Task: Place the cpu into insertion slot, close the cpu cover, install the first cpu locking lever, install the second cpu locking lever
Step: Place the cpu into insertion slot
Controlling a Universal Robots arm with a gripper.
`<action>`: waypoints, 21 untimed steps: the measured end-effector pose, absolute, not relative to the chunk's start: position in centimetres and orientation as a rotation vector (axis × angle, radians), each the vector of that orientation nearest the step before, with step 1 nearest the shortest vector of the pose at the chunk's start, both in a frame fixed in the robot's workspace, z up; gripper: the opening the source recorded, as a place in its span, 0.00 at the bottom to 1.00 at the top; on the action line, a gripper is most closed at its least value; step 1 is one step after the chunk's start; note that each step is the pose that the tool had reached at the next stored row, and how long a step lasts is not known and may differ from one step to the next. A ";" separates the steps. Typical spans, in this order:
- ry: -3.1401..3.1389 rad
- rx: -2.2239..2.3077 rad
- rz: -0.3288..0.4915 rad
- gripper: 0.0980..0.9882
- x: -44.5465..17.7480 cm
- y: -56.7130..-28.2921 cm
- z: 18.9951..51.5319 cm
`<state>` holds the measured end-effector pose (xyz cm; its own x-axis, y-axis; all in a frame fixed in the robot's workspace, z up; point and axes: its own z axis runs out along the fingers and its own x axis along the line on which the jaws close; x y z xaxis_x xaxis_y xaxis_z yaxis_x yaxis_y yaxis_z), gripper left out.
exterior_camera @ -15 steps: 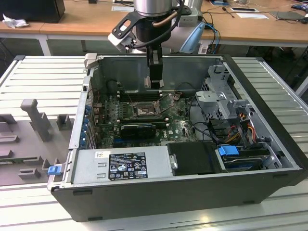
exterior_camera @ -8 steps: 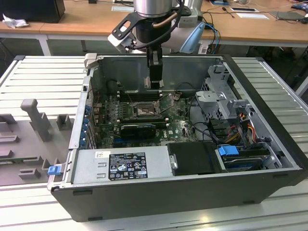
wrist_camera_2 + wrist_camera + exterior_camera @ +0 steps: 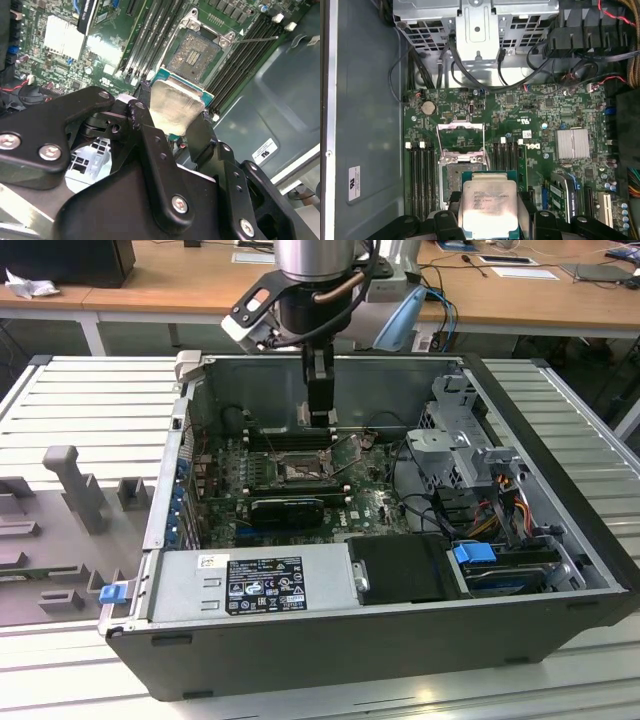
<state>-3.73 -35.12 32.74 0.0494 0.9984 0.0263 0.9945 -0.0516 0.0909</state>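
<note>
The gripper (image 3: pixel 174 117) held the cpu (image 3: pixel 176 102) by its edges between two black fingers (image 3: pixel 141 112), closed only to the chip's width, inside an opened computer case (image 3: pixel 330 645). The insertion slot (image 3: pixel 194 49) lay just beyond the fingertips with its tan-gold contact field bare, and the silver-topped chip was not yet seated in it. Farther out from the fingers, past the slot, the cpu cover (image 3: pixel 460 126) stood swung open on the green circuit board (image 3: pixel 520 107). Long black memory slots (image 3: pixel 422 180) flanked the socket on both sides.
</note>
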 end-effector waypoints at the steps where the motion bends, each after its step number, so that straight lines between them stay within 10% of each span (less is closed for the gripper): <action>1: 2.130 2.240 0.127 0.48 -3.9 -35.1 32.3; 21: 2.158 2.221 0.133 0.48 -4.0 -34.8 29.6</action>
<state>-4.03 -34.77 29.56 0.0271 0.9991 0.0322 0.9955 -0.0299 0.0901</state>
